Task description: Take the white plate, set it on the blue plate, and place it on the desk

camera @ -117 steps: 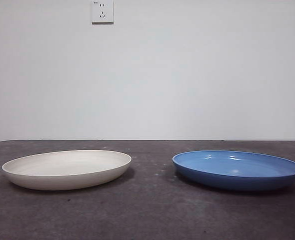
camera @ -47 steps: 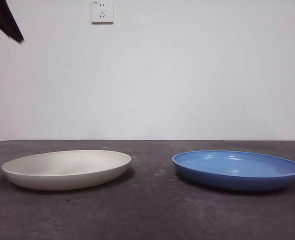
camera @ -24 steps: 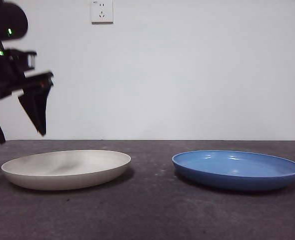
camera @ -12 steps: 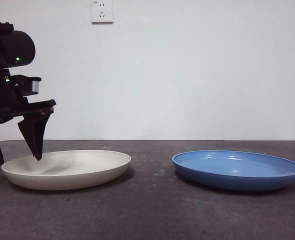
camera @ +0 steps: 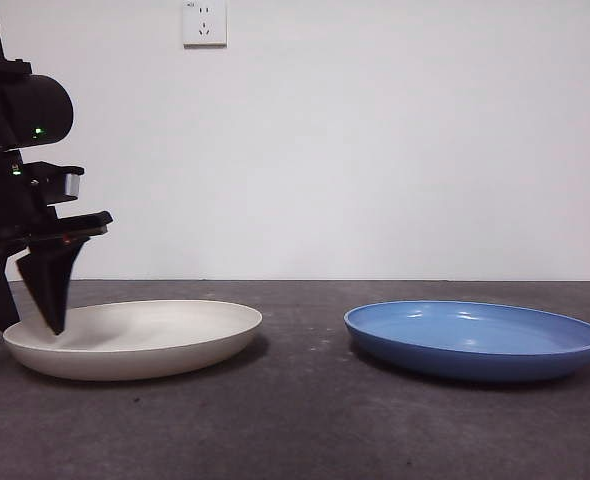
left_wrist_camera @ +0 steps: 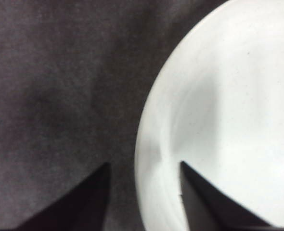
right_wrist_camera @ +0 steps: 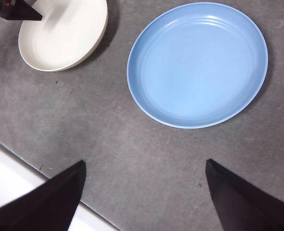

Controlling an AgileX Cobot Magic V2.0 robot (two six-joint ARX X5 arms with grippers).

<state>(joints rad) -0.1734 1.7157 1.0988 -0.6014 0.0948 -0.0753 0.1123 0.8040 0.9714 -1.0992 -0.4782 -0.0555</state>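
Note:
The white plate (camera: pixel 135 338) lies on the desk (camera: pixel 305 420) at the left, and the blue plate (camera: pixel 475 340) lies at the right, apart from it. My left gripper (camera: pixel 27 322) is open and low at the white plate's left rim, with one jaw inside the plate and one outside. In the left wrist view the gripper (left_wrist_camera: pixel 143 166) straddles the rim of the white plate (left_wrist_camera: pixel 238 110). My right gripper (right_wrist_camera: pixel 144 163) is open and empty, high above the desk. It looks down on the blue plate (right_wrist_camera: pixel 197 62) and the white plate (right_wrist_camera: pixel 60 36).
A white wall with a socket (camera: pixel 204 22) stands behind the desk. The right wrist view shows the desk's edge with a white strip (right_wrist_camera: pixel 7 183) beyond it. Bare desk (right_wrist_camera: pixel 108 130) lies between and in front of the plates.
My left arm came in from the upper left and dropped to the white plate's left rim, its jaws now on either side of it. Both plates have stayed put.

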